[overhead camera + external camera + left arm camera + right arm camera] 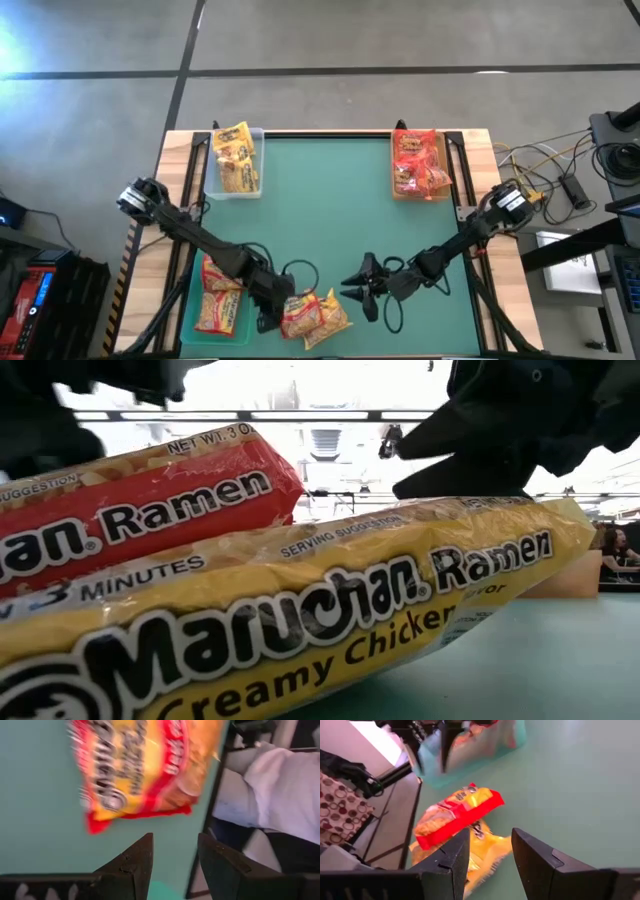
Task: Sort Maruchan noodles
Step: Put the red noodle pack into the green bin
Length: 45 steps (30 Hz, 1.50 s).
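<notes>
At the counter's [330, 210] near edge a red packet [298, 312] lies partly on a yellow packet [330, 314], with the left hand [268, 322] just beside the red one, its fingers [137, 862] parted and holding nothing. The right hand [362, 288] hovers near the pair on the other side, fingers [535, 857] parted and empty, and a green tray [222, 305] with more packets sits beyond the left hand. Farthest from the pair, a clear tray [240, 160] holds yellow packets at the far left and a tan tray [420, 165] holds red ones at the far right.
</notes>
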Available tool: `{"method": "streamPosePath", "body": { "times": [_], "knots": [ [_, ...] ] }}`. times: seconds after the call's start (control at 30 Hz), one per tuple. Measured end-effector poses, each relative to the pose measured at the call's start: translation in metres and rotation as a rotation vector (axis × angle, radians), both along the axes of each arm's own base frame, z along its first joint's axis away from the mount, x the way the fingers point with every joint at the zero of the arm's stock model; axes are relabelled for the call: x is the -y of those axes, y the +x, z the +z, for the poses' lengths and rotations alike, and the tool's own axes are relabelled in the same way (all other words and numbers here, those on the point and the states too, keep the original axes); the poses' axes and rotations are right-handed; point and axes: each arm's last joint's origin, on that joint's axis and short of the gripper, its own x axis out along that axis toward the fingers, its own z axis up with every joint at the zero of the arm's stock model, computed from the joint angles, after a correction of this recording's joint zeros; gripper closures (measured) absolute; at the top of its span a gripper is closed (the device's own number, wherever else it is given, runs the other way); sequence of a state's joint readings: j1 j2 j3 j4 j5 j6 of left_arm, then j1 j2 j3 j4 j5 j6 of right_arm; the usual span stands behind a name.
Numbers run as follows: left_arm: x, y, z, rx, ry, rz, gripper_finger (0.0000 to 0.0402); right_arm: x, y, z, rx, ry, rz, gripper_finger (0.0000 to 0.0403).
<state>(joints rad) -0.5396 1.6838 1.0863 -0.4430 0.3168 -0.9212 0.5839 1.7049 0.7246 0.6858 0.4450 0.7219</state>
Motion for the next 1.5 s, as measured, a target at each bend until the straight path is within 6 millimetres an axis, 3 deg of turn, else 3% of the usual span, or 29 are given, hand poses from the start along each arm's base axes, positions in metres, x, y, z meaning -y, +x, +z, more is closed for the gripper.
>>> {"method": "streamPosePath", "body": {
  "times": [0.3, 0.53, 0.67, 0.87, 1.0, 1.17, 1.5],
  "knots": [
    [0.031, 0.011, -0.019, 0.059, -0.126, -0.022, 0.0264, 0.0, -0.001, -0.003, -0.029, 0.044, -0.018, 0.0266],
    [0.031, 0.018, -0.043, 0.048, -0.062, -0.025, 0.0264, -0.005, 0.001, -0.014, -0.054, 0.061, -0.024, 0.0266],
    [0.028, 0.027, -0.044, 0.131, -0.05, -0.029, 0.0265, -0.009, 0.009, -0.02, -0.061, 0.052, -0.026, 0.0266],
    [0.0, 0.046, -0.043, 0.253, 0.071, 0.025, 0.0265, -0.015, 0.021, -0.028, -0.071, 0.007, -0.018, 0.0266],
    [-0.017, 0.054, -0.044, 0.287, 0.122, -0.001, 0.0265, -0.007, 0.024, -0.03, -0.091, -0.017, -0.036, 0.0266],
    [-0.039, 0.064, -0.044, 0.36, 0.202, -0.02, 0.0265, 0.012, 0.024, -0.028, -0.16, -0.089, -0.075, 0.0266],
    [-0.09, 0.084, -0.043, 0.456, 0.366, -0.001, 0.0265, 0.07, 0.029, -0.017, -0.328, -0.234, -0.234, 0.0266]
  ]
}}
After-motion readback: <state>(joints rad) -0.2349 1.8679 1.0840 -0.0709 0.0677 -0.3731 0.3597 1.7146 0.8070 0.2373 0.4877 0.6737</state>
